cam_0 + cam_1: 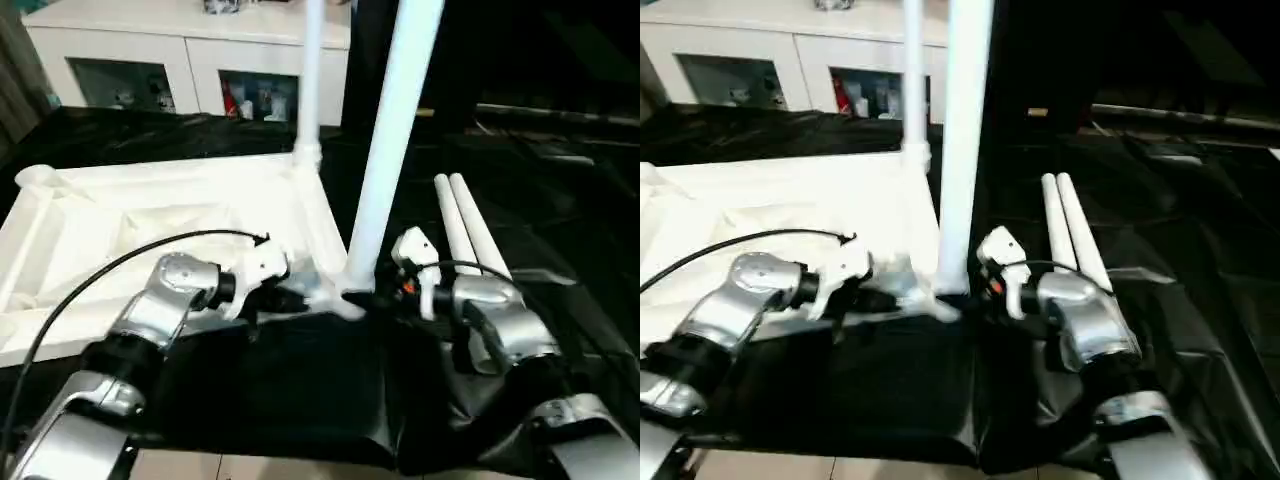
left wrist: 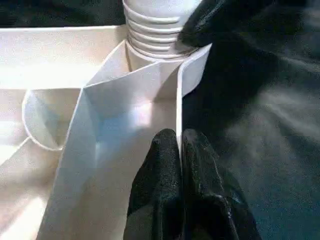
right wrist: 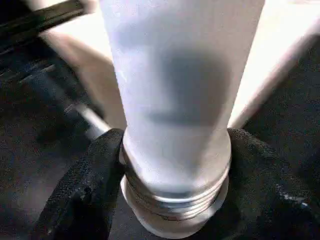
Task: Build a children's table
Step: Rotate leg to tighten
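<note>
Tabletop [image 1: 120, 240], white plastic and upside down, lies on the black sheet [image 1: 300, 390] that covers the work surface, its ribbed underside up and its near-right corner between the 2 grippers. The left gripper [image 2: 180, 145] is pinched shut on the thin upright rim of that corner, holding the tabletop against turning. The right gripper [image 3: 170, 165] stands with its black fingers [image 3: 85, 185] closed around the base of an upright leg [image 1: 385, 170], just above the exposed threads, which have not fully sunk into the corner socket [image 2: 150, 42]. A 2nd leg [image 1: 310, 80] already stands in the far-right corner, and 2 spare legs [image 1: 465, 225] lie side by side on the sheet, just beyond the right gripper. These parts look light, hollow and stiff; the leg is a smooth, slightly tapered tube, so I judge it slippery under a twisting grip and best held low, near the thread, where the fingers now sit and where leverage on the tall shaft is least. The tabletop rim is thin and may flex or slip from a narrow pinch, so a hold close to the socket, as here, seems the firmest. The tall leg could tip and cross-thread if it leans. A white cabinet [image 1: 180, 50] with glass doors stands behind the work surface.
</note>
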### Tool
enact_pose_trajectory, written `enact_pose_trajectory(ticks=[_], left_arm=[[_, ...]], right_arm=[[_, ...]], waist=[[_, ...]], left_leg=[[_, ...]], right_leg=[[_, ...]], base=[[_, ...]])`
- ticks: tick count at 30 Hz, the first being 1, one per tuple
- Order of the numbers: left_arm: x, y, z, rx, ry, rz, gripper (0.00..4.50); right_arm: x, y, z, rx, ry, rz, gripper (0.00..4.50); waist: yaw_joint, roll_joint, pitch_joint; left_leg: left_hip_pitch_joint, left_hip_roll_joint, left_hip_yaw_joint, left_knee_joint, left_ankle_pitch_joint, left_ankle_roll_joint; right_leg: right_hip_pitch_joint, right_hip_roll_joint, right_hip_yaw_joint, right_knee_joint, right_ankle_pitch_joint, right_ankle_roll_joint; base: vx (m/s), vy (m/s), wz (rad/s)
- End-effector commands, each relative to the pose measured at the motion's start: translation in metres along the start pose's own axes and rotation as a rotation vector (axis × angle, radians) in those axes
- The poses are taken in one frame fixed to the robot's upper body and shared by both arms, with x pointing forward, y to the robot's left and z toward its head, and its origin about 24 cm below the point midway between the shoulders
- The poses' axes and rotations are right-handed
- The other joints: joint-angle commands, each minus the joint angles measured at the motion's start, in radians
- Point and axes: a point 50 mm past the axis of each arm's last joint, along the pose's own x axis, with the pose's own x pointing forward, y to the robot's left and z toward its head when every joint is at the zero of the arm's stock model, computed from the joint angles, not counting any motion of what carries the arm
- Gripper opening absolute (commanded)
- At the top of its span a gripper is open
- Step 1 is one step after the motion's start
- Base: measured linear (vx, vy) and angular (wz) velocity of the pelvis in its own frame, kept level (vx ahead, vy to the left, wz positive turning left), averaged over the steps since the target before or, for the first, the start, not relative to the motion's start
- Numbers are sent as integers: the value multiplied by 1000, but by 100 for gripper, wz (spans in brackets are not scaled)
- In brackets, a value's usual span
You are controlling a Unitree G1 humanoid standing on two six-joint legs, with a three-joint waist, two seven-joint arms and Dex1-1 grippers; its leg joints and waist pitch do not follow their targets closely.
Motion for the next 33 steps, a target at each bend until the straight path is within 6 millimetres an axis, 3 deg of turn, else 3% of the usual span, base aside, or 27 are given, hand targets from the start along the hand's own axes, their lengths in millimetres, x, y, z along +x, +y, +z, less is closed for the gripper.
enact_pose_trajectory(ticks=[1,3,10,11,14,17,24,28,33], left_arm=[[10,4,0,-41,16,101,0],[26,4,7,-94,15,178,0],[43,-2,15,-100,24,186,0],[44,-3,16,-93,17,176,0],[42,-4,14,-63,11,152,0],[32,-4,8,-48,4,110,0],[10,-13,-2,44,-40,-98,0],[-2,-20,-6,62,-22,-220,0],[-8,-21,-5,72,-27,-259,0]], right_arm=[[4,-5,-14,67,58,-167,274],[20,4,-15,151,57,-291,274],[40,23,-10,106,34,-286,274],[41,24,-9,135,6,-270,309],[37,19,-5,176,-27,-267,346],[26,9,0,98,-22,-200,370],[-7,0,5,-54,23,84,384],[-18,-2,8,-88,44,176,384],[-21,2,11,-78,42,268,384]], waist=[[-4,7,-54],[-6,9,-56],[-4,8,-59],[-4,9,-59],[-4,9,-57],[-4,9,-58],[-1,8,-63],[4,10,-62],[10,11,-59]], left_leg=[[-3,23,-4,-73,-186,15],[-5,22,-6,-74,-179,3],[-9,19,-2,-71,-161,37],[-10,19,-2,-71,-160,41],[-10,20,-3,-73,-180,49],[-12,20,-4,-74,-185,51],[-18,24,-2,-68,-108,102],[-14,31,1,-69,-105,95],[-10,33,3,-71,-131,79]], right_leg=[[52,-70,57,-88,-388,-142],[53,-70,57,-85,-366,-143],[55,-71,60,-82,-299,-159],[56,-71,59,-82,-296,-161],[56,-72,58,-86,-324,-155],[59,-72,58,-86,-329,-153],[66,-72,60,-67,-178,-203],[63,-71,60,-62,-168,-225],[59,-71,61,-65,-206,-219]], base=[[0,0,0],[0,0,0],[0,0,0],[0,0,0],[0,0,0],[0,0,0],[0,0,0],[0,0,0],[0,0,0]])
